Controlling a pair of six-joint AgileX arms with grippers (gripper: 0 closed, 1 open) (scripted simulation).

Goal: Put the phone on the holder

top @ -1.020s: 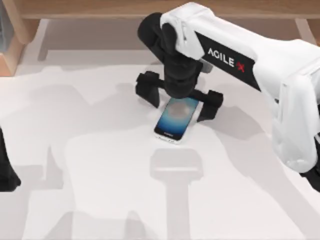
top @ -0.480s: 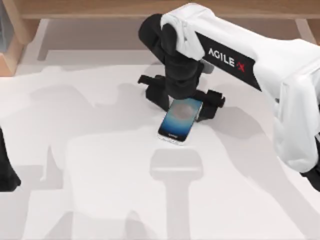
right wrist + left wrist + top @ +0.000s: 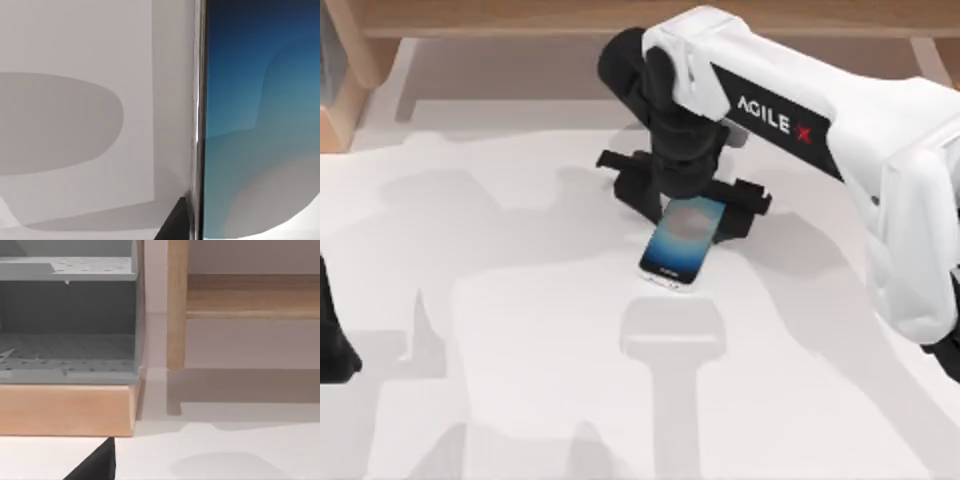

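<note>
The white worktop point(image 3: 520, 380) fills most of the top view, with a pale holder point(image 3: 673, 335) lying just below centre. The right arm reaches in from the upper right so its hand point(image 3: 688, 205) sits over the phone's far end, fingers closed on its two long edges, a grip that leaves the screen clear. The phone point(image 3: 680, 240), slightly tilted, lies just above the holder, placed for a short carry. The left hand point(image 3: 332, 340) is parked at the left edge; its opening cannot be told
</note>
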